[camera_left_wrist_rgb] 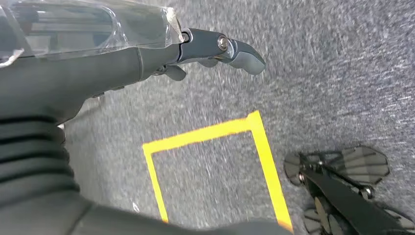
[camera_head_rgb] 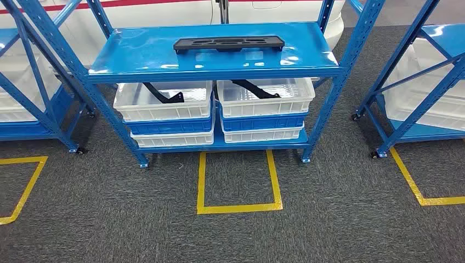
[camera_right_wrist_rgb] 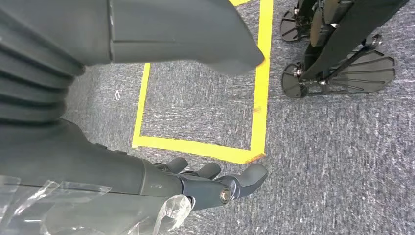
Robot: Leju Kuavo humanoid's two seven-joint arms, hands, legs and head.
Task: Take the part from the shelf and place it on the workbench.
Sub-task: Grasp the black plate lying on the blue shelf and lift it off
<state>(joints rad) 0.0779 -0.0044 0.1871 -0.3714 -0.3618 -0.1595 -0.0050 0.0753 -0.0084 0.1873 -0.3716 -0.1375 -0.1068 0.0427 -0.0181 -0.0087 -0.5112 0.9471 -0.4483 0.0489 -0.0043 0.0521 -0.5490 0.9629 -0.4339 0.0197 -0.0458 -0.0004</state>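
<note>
A long flat black part (camera_head_rgb: 228, 43) lies across the top board of the blue shelf (camera_head_rgb: 137, 49), straight ahead in the head view. My left hand (camera_left_wrist_rgb: 147, 54) hangs over the grey carpet with its fingers (camera_left_wrist_rgb: 235, 49) stretched out and nothing in it. My right hand (camera_right_wrist_rgb: 191, 181) hangs likewise above the carpet, fingers (camera_right_wrist_rgb: 244, 178) apart and holding nothing. Both hands are far from the part.
Under the top board stand white and blue crates (camera_head_rgb: 164, 101) (camera_head_rgb: 263, 96) with black parts inside. A yellow tape square (camera_head_rgb: 239, 183) marks the carpet before the shelf. More blue racks stand at the left (camera_head_rgb: 27, 98) and right (camera_head_rgb: 417, 82).
</note>
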